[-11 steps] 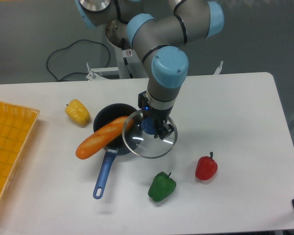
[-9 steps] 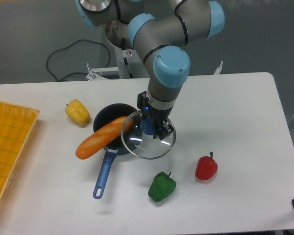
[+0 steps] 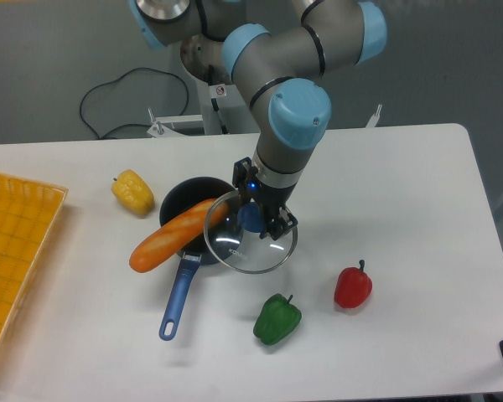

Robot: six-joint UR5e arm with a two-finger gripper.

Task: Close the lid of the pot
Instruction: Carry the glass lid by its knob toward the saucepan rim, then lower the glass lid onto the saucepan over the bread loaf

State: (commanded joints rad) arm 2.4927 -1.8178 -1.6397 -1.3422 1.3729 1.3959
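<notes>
The dark navy pot point(image 3: 184, 205) sits on the white table, its blue handle point(image 3: 176, 297) pointing toward the front. A long orange bread loaf point(image 3: 172, 236) lies across its rim and sticks out to the left. The glass lid point(image 3: 250, 234) hangs tilted just right of the pot, its left edge overlapping the pot's right side and the loaf's end. My gripper point(image 3: 256, 218) is shut on the lid's blue knob.
A yellow pepper point(image 3: 132, 191) lies left of the pot. In front are a green pepper point(image 3: 277, 319) and a red pepper point(image 3: 353, 286). An orange basket point(image 3: 12, 251) stands at the left edge. A black cable lies behind the table.
The gripper has carried the lid slightly left, toward the pot. The pot, loaf and peppers have not moved.
</notes>
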